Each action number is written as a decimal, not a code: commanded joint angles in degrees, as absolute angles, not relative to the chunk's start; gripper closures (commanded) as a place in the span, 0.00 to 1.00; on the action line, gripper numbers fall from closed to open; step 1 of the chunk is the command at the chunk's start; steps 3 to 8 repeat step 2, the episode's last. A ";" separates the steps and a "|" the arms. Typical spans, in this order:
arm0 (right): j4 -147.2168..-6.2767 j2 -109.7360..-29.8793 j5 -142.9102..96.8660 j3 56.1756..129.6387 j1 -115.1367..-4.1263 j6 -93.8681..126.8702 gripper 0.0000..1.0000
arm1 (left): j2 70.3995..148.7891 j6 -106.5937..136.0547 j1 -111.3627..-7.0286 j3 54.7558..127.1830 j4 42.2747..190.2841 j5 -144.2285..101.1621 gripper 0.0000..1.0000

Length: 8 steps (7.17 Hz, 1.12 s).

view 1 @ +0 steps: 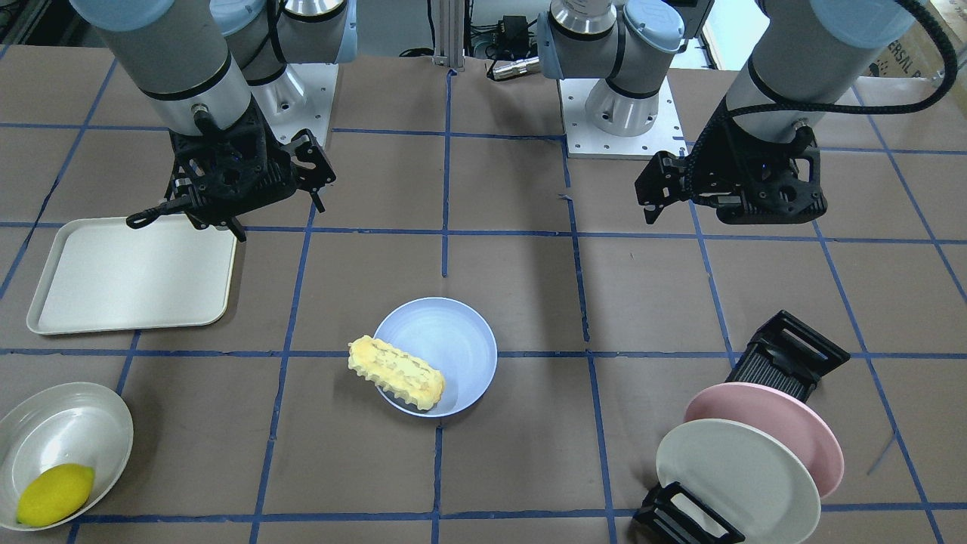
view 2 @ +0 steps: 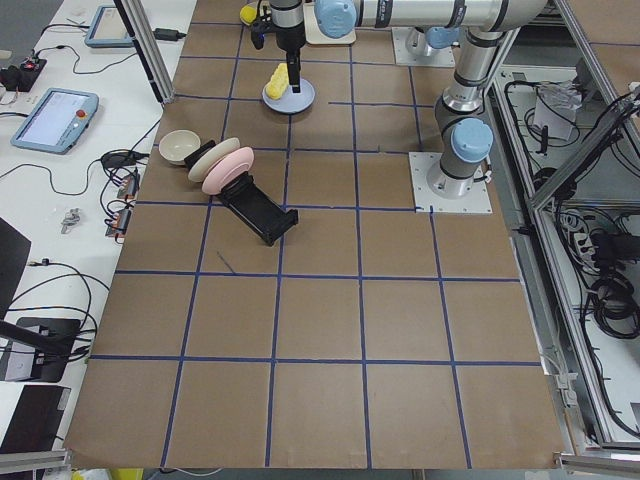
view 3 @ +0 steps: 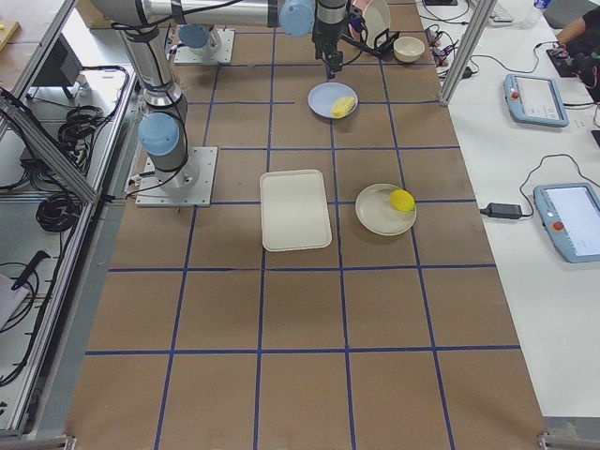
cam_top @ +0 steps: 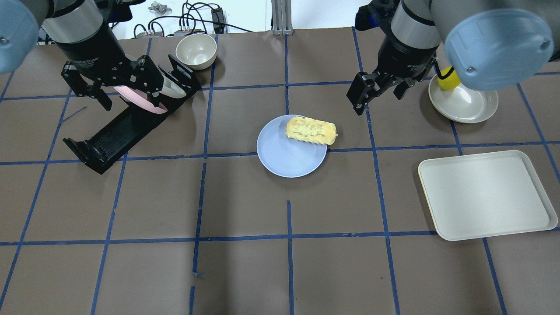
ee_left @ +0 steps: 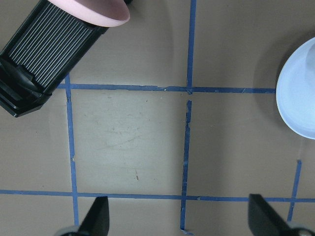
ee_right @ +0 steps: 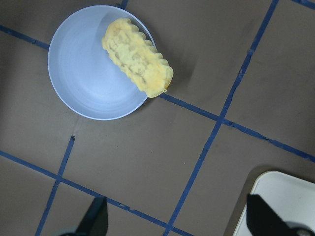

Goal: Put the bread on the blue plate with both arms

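Note:
The bread (view 1: 396,372) lies on the blue plate (view 1: 453,329) at mid-table, across one side of it with one end overhanging the rim. The overhead view shows the bread (cam_top: 311,130) on the plate (cam_top: 284,153) too. My right gripper (cam_top: 378,98) hangs open and empty above the table, beside the plate. Its wrist view shows the bread (ee_right: 138,58) on the plate (ee_right: 83,73) well ahead of the gripper (ee_right: 177,221). My left gripper (cam_top: 127,94) is open and empty, raised over bare table to the right of the dish rack (cam_top: 113,135), far from the plate (ee_left: 302,98).
A white tray (cam_top: 485,194) lies on my right. An off-white bowl (cam_top: 468,103) holds a lemon (cam_top: 448,78) ahead and to the right of my right gripper. The black rack holds a pink plate (view 1: 778,423) and an off-white plate (view 1: 733,476). A small bowl (cam_top: 196,50) sits at the far edge.

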<state>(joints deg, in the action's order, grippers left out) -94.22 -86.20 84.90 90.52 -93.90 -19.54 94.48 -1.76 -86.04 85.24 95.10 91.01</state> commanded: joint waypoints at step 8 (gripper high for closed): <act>-94.22 -86.22 84.90 90.62 -93.96 -19.60 0.00 | 94.48 -1.76 -86.04 85.25 95.10 91.05 0.00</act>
